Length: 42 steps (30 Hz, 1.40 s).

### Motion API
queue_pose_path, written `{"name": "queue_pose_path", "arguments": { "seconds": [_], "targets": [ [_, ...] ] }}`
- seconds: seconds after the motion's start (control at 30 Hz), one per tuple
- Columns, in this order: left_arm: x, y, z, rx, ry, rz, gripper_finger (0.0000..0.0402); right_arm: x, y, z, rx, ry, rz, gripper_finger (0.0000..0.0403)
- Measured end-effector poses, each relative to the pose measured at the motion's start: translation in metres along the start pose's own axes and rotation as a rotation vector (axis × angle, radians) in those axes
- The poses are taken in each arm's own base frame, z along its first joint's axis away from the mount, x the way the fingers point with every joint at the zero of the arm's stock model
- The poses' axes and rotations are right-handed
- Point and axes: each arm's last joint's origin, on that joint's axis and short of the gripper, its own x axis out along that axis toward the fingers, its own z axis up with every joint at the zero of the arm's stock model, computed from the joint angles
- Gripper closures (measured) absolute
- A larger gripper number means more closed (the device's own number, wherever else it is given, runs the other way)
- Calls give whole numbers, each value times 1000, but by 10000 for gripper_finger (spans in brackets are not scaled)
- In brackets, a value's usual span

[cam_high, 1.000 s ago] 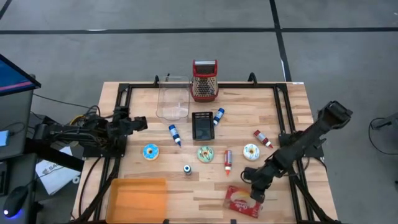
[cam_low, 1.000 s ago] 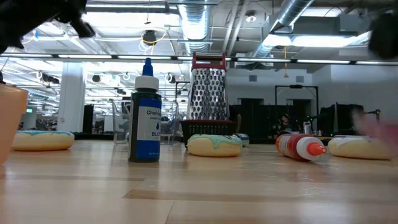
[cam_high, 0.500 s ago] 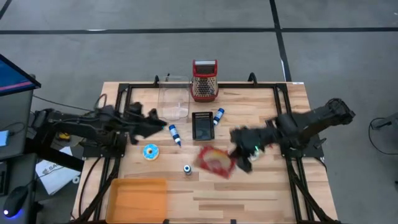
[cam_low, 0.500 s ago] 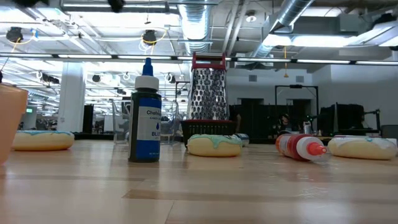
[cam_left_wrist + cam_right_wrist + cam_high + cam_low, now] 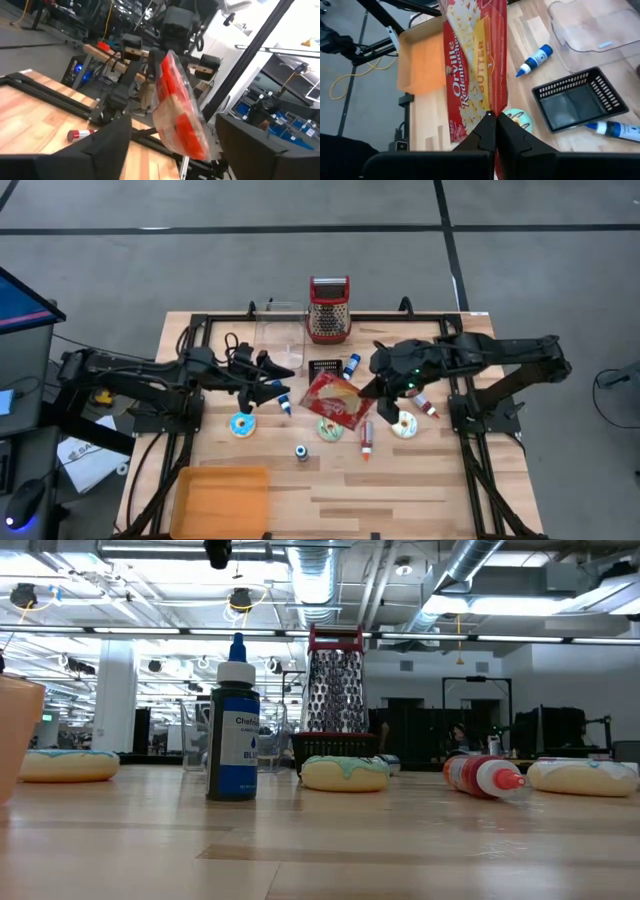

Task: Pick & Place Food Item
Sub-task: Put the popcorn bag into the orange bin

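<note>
The food item is a red popcorn bag (image 5: 335, 401), a flat packet with white lettering, up in the air over the middle of the table. My right gripper (image 5: 369, 389) reaches in from the table's right and is shut on it. My left gripper (image 5: 278, 378) comes from the left and stands open a short way left of the bag, fingers pointing at it. In the left wrist view the bag (image 5: 178, 111) hangs ahead of the spread fingers, untouched. The low view shows neither the bag nor the grippers. My right gripper pinches the bag's end edge (image 5: 489, 112) between its two shut fingers. The fingers come from the table's right, slanting down, in line with the bag's length. The bag is lifted clear of the table and stretches away from the fingers toward the left arm.
Under and around the bag lie a black basket (image 5: 323, 368), three iced donuts (image 5: 241, 423) (image 5: 329, 430) (image 5: 403, 424), and several small blue and red bottles (image 5: 283, 398) (image 5: 367, 439). A grater (image 5: 329, 308) and clear tub (image 5: 278, 338) stand at the far edge, an orange tray (image 5: 222, 500) near left.
My right gripper has lifted the popcorn bag off the table's near right part and carried it up and leftward to above the middle. My left gripper has reached from the left edge toward the middle, risen, and opened wider.
</note>
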Motion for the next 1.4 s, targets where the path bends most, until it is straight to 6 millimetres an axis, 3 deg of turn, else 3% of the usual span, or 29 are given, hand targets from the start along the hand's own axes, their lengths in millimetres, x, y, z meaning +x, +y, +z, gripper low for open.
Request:
{"name": "queue_pose_path", "arguments": {
  "seconds": [0.17,0.67,0.87,1.13,1.23,1.4],
  "targets": [
    [11,3,-5,-34,-16,-16,88,12,-2,5,-16,-9,-6,402],
    [38,12,-20,-98,-27,21,111,23,-18,19,-42,-64,-46,403],
    [38,20,-19,-106,-76,138,193,22,-18,18,-46,-62,-46,403],
    [35,17,-16,-108,-80,112,381,22,-15,19,-51,-60,23,395],
    [34,16,-14,-106,-80,106,387,21,-12,22,-59,-92,55,365],
    [33,16,-14,-102,-78,112,396,21,-12,22,-41,-95,56,281]
  ]
}}
